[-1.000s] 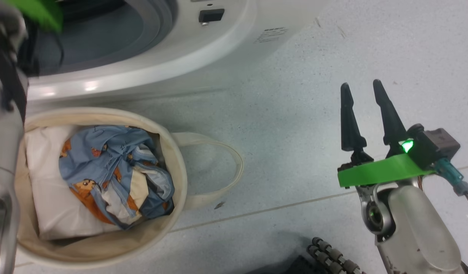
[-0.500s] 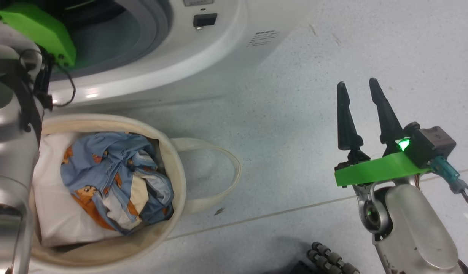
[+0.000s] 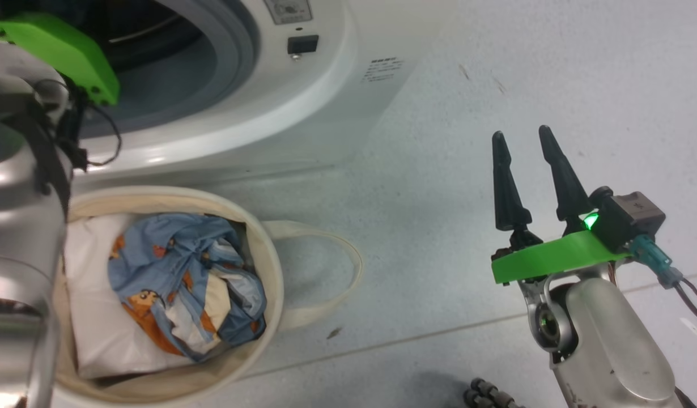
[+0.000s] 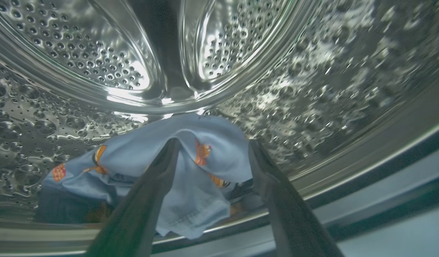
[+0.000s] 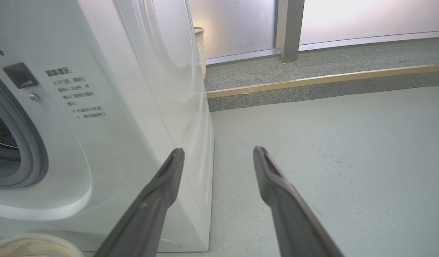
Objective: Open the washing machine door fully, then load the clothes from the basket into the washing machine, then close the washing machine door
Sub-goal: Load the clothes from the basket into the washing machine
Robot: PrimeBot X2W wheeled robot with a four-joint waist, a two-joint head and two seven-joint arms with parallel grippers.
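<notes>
Washing machine: far left, mouth open, door out of frame.
Basket: on the floor just in front of the machine, on the near side.
Clothes: a crumpled heap remains in the basket on a white bundle. One blue garment lies low in the drum.
Left gripper: inside the drum, jaws spread, cloth loose between the fingers and not pinched.
Right gripper: spread, empty, well right of the basket.
Judgement: the heap lies near and below the left gripper, so the left arm is closer.
</notes>
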